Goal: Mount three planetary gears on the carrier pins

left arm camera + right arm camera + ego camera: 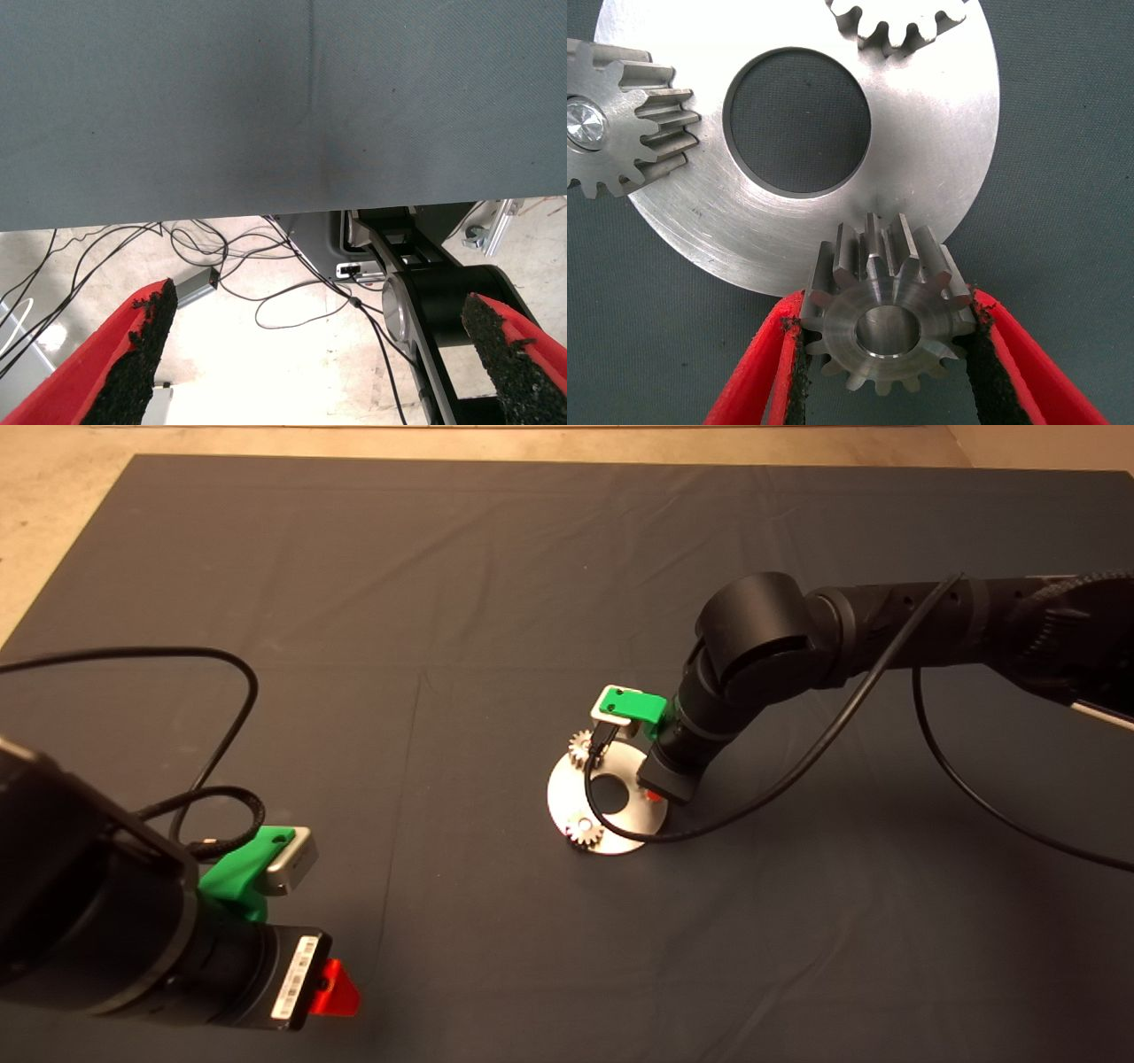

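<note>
Flat round silver steel disc (833,230) on dark mat (443,602): 2 small grey toothed gears (629,119) already on pins. Right gripper (886,354) clamps 3rd gear (886,292) over disc edge, unseated. Left gripper (319,354) parked lower left, fingers apart.

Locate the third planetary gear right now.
The third gear is clamped in the right gripper over the right rim of the silver disc, right of mat centre in the head view; the other two gears already sit on pins.
</note>
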Robot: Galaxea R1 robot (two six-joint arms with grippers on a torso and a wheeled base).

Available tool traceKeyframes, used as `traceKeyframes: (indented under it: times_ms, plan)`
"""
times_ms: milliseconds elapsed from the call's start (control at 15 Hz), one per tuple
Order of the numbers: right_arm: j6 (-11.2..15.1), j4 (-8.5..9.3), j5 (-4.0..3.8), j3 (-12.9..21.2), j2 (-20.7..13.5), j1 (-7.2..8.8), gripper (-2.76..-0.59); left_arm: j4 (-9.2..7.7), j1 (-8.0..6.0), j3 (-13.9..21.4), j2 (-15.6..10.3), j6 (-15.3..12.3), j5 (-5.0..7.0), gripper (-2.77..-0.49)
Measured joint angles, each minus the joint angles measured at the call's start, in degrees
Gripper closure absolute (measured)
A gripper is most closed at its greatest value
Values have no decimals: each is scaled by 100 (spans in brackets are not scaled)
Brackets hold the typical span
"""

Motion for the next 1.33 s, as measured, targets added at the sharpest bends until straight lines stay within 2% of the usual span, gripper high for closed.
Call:
traceKeyframes:
  times_ms: [200, 1333]
  plan:
    - [-2, -9, 5, 0, 2, -46, -105, 0, 0, 0, 2, 0, 1, -230]
    - [-2, -19, 12, 5, 2, -66, -105, 0, 17, 0, 13, 0, 0, -230]
